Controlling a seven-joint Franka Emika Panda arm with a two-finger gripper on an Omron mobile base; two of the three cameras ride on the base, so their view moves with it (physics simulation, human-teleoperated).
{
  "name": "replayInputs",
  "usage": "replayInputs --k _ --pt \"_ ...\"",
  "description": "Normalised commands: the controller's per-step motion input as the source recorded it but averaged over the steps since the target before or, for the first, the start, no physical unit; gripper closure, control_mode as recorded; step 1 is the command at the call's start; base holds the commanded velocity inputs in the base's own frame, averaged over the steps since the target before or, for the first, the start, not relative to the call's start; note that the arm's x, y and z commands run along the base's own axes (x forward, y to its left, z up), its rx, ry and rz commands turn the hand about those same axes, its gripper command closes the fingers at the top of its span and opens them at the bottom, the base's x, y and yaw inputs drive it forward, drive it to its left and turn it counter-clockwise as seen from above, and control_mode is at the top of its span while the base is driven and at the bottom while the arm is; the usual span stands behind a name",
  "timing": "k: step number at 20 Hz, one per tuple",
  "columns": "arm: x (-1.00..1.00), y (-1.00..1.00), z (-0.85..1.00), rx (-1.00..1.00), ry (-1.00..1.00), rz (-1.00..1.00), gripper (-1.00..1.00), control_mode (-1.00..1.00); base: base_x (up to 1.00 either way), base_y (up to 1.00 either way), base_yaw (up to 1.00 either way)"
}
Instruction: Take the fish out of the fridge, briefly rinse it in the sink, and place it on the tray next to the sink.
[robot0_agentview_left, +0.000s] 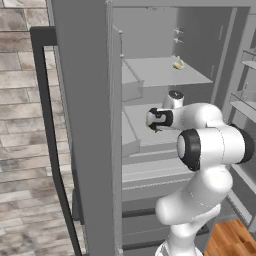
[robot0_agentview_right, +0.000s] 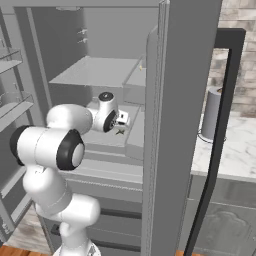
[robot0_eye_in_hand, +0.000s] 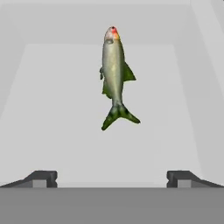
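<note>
The fridge (robot0_agentview_left: 85, 125) stands open, and my arm reaches in over its middle shelf (robot0_agentview_right: 107, 137). In the hand view the fish (robot0_eye_in_hand: 114, 74) lies flat on the grey shelf, olive-green with a pale belly, its head pointing away and its forked tail toward me. My gripper (robot0_eye_in_hand: 112, 179) is open, its fingertips (robot0_eye_in_hand: 41, 178) spread wide and short of the tail, with nothing between them. In the right base view the fish (robot0_agentview_right: 120, 132) is a tiny dark shape just below the hand (robot0_agentview_right: 121, 119). From the left base the hand (robot0_agentview_left: 159, 119) hovers over the same shelf.
A small yellowish lump (robot0_agentview_left: 178, 63) sits on the upper shelf. The open door with its black bar handle (robot0_agentview_right: 220, 125) stands close on the arm's right. Beyond it a grey canister (robot0_agentview_right: 212, 120) stands on a pale counter (robot0_agentview_right: 235, 150). Door racks (robot0_agentview_left: 247, 100) line the far side.
</note>
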Motion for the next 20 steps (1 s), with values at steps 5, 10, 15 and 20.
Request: replayInputs --k 5,10,15,20 --pt "0.67 0.0 -0.12 0.0 0.0 0.0 -1.0 -1.0 0.0 0.0 0.0" --pt "0.29 0.0 -0.36 0.0 0.0 0.0 -1.0 -1.0 0.0 0.0 0.0" --pt "0.33 0.0 -0.41 0.0 0.0 0.0 -1.0 -1.0 0.0 0.0 0.0" --pt "0.41 0.0 -0.34 0.0 -0.01 0.0 -1.0 -1.0 0.0 0.0 0.0"
